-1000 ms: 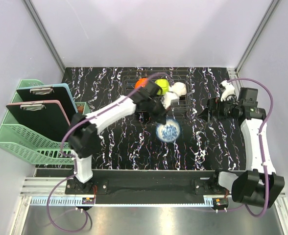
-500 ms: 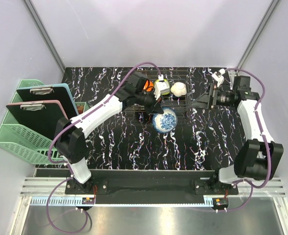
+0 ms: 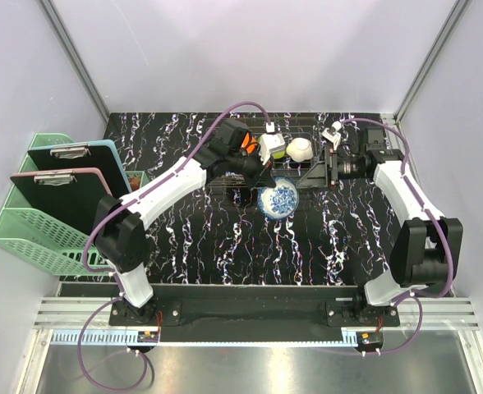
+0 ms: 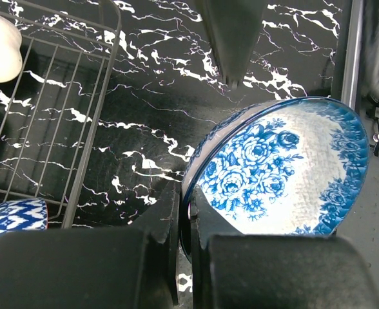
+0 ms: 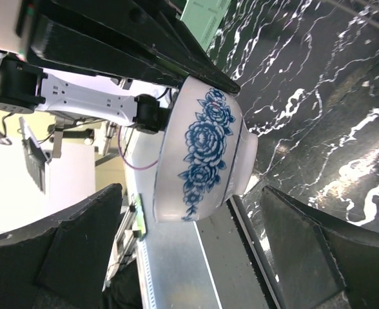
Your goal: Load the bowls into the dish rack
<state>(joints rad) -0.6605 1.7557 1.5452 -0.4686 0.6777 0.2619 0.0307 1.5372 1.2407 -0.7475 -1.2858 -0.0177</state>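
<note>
The left gripper (image 4: 184,215) is clamped tight on the rim of a blue floral bowl (image 4: 273,174). It holds the bowl tipped on its side just in front of the near edge of the dish rack (image 3: 303,174), toward the rack's right end. I cannot tell whether the bowl touches the table (image 3: 225,246). The rack sits at the middle of the table's far edge. It holds an orange bowl (image 3: 243,143), a lime-green bowl (image 3: 276,152) and a white bowl (image 3: 300,148) in a row, and the left wrist view shows a blue-and-white zigzag bowl (image 4: 9,219) at the rack's near side. The right gripper (image 3: 327,170) is near the rack's right end with its jaws spread wide and gripping nothing. It points at the floral bowl's white outer wall, just ahead of it. At the table's left edge stands a mint-green basket (image 3: 28,234) with clipboards (image 3: 61,197) in it.
</note>
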